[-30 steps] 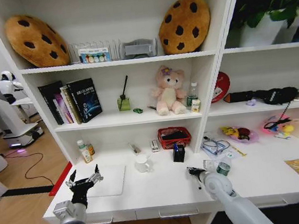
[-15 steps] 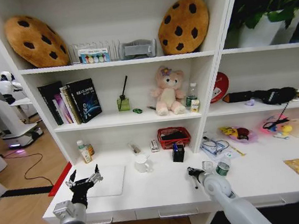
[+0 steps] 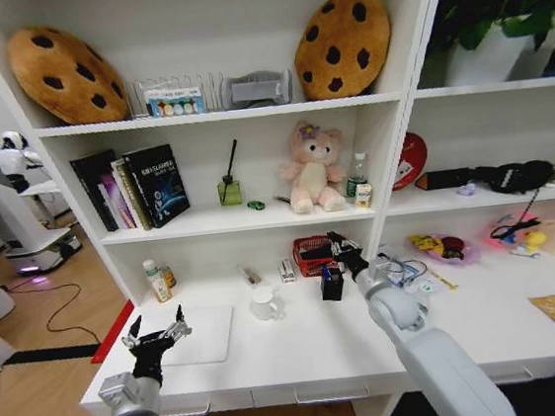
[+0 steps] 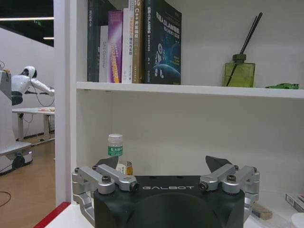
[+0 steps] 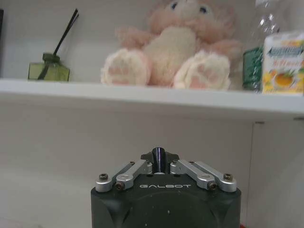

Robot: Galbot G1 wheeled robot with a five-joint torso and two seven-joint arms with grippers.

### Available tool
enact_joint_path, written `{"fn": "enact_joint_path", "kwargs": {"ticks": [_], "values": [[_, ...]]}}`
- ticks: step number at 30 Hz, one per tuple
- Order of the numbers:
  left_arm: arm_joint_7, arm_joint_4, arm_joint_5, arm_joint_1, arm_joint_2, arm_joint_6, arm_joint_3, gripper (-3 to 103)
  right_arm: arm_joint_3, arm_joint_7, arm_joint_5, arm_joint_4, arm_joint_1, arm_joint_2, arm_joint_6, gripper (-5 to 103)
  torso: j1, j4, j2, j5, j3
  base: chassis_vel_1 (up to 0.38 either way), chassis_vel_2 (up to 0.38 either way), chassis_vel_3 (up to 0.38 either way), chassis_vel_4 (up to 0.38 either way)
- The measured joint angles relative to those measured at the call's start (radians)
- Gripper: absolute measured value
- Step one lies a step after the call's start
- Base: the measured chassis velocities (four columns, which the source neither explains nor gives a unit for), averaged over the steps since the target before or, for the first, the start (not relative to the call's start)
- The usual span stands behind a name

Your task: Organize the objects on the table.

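Observation:
My right gripper (image 3: 338, 245) is raised at the back of the white table (image 3: 303, 359), just above a black pen holder (image 3: 332, 285). In the right wrist view its fingers (image 5: 135, 169) are shut on a dark pen (image 5: 158, 158), seen end-on. At the table's front left, my left gripper (image 3: 157, 334) stands open over the near edge of the thin silver laptop (image 3: 204, 337), with nothing between its fingers (image 4: 107, 164). A small yellow packet (image 3: 551, 309) lies far right on the table. A small dark-green oval thing (image 3: 255, 205) rests on the middle shelf.
A white mug (image 3: 264, 304) stands left of the pen holder and a red basket (image 3: 323, 254) behind it. Two bottles (image 3: 156, 280) stand at the back left. The pink bear (image 3: 311, 170) sits on the shelf above. Glasses (image 3: 399, 271) and clutter lie to the right.
My right gripper has lifted from the table's front edge and moved back to above the black pen holder, with the pen in it. The left arm has not moved.

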Motion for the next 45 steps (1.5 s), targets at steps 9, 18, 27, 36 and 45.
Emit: {"fn": "enact_joint_path", "kwargs": {"ticks": [9,18,27,36,45], "values": [[0.0,0.0,0.0,0.0,0.0,0.0,0.0,100,-0.006,-0.055,-0.077,-0.214,0.065,0.036,0.129,12,0.0,-0.0005,0.0,-0.0007,0.0,0.0,0.0,0.0,0.0],[0.0,0.0,0.0,0.0,0.0,0.0,0.0,100,-0.019,-0.021,-0.098,-0.227,0.019,0.055,0.152,17,0.0,-0.0003,0.0,-0.0006,0.0,0.0,0.0,0.0,0.0],[0.0,0.0,0.0,0.0,0.0,0.0,0.0,100,-0.003,0.06,-0.112,0.045,-0.125,-0.052,0.163,49,0.0,-0.0002,0.0,-0.0004,0.0,0.0,0.0,0.0,0.0],[0.0,0.0,0.0,0.0,0.0,0.0,0.0,100,0.011,0.653,0.02,0.588,-0.555,-0.112,-0.135,82,-0.001,-0.001,0.0,-0.0002,-0.001,0.0,0.0,0.0,0.0],[0.0,0.0,0.0,0.0,0.0,0.0,0.0,100,0.078,1.026,0.124,0.648,-0.75,-0.037,-0.21,100,-0.001,-0.0003,0.001,-0.0004,0.0,0.0,0.0,0.0,0.0]]}}
